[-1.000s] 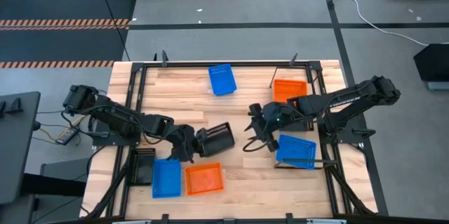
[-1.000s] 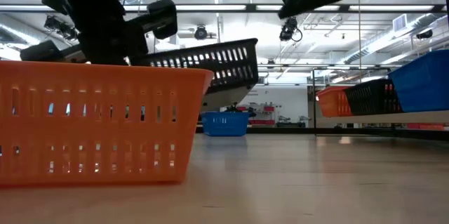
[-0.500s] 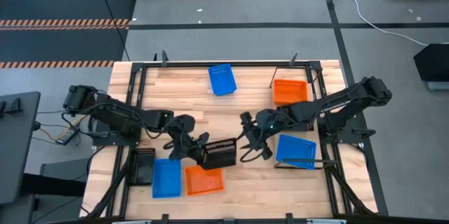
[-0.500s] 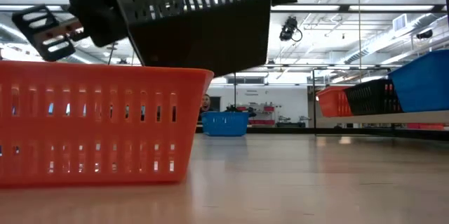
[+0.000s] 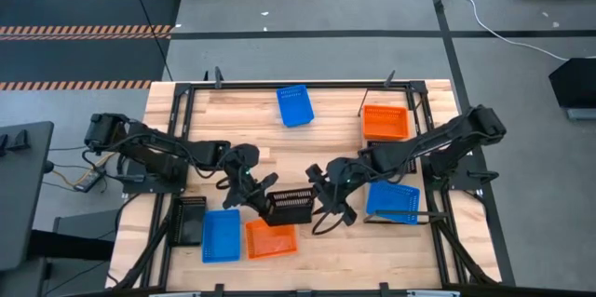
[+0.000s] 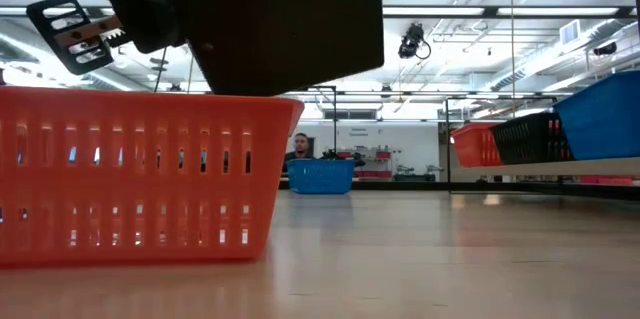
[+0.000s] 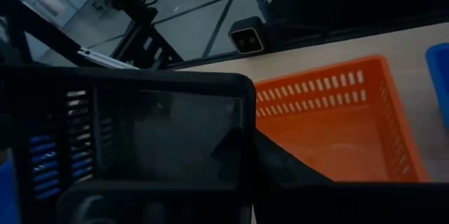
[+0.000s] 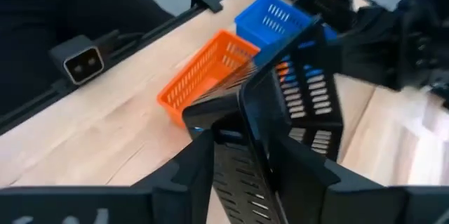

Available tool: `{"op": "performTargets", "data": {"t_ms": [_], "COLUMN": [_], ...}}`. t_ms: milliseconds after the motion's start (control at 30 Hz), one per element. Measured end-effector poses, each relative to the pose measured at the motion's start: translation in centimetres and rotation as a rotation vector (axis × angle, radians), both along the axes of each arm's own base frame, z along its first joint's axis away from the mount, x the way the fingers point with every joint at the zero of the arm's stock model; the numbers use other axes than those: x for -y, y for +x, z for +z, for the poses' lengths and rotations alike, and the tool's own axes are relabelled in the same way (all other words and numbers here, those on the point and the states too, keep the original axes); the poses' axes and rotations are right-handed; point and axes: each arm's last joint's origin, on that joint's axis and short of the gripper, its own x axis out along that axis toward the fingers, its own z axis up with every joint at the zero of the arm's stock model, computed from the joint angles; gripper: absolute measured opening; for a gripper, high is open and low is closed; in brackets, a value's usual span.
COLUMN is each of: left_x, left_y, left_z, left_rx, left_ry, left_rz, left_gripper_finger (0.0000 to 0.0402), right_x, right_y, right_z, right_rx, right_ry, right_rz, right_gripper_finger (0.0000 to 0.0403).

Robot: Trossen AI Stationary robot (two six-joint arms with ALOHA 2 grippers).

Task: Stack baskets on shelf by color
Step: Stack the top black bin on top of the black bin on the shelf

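My left gripper (image 5: 253,185) is shut on a black basket (image 5: 291,206), held in the air over the orange basket (image 5: 271,238) near the front edge. The black basket is tipped: in the low view its solid bottom (image 6: 290,29) faces the near edge. My right gripper (image 5: 326,199) is open at the basket's right end, one finger on each side of a mesh wall (image 8: 247,115); I see no touch. The shelf (image 6: 560,168) on the right carries an orange (image 5: 385,121), a black (image 6: 525,137) and a blue basket (image 5: 392,200). My left gripper holds the black basket by its left end (image 5: 268,195), coming roughly level from the table's left. In the left wrist view the basket (image 7: 140,133) itself hides the place of contact. The basket is lifted clear and tipped on edge above the orange basket.
A blue basket (image 5: 221,236) and another black one (image 5: 191,220) lie at the near left beside the orange one. One more blue basket (image 5: 295,105) sits at the far middle. A black wire frame (image 5: 186,101) runs around the tabletop. A person (image 6: 303,144) shows far behind.
My left gripper has swung the black basket toward the near edge and tipped it, so that it now hangs over the orange basket with its bottom facing the front. My right gripper has moved toward the table's left, up to the basket's right end.
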Motion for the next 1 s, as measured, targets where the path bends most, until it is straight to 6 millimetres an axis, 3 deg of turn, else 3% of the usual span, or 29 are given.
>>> {"op": "performTargets", "data": {"t_ms": [333, 667, 833, 1000], "left_x": [-0.3, -0.8, -1.4, -2.6], "left_y": [0.4, 0.4, 0.0, -0.3], "left_z": [0.1, 1.0, 2.6, 4.4], "left_rx": [-0.08, -0.018, 0.019, 0.099], "left_ry": [-0.048, 0.025, -0.002, -0.045], "left_rz": [0.174, 0.37, 0.577, 0.807], "left_gripper_finger": [0.0034, 0.0051, 0.0066, 0.0079], "right_x": [0.1, 1.5, 2.8, 3.8], "right_y": [-0.6, -3.0, -5.1, -7.2], "right_z": [-0.2, 0.6, 2.6, 3.8], "right_rx": [-0.058, -0.126, -0.14, -0.191], "right_ry": [-0.031, -0.283, -0.273, -0.28], "right_rz": [-0.009, -0.118, -0.293, -0.351], "right_gripper_finger": [0.0017, 0.0015, 0.0014, 0.0016]}}
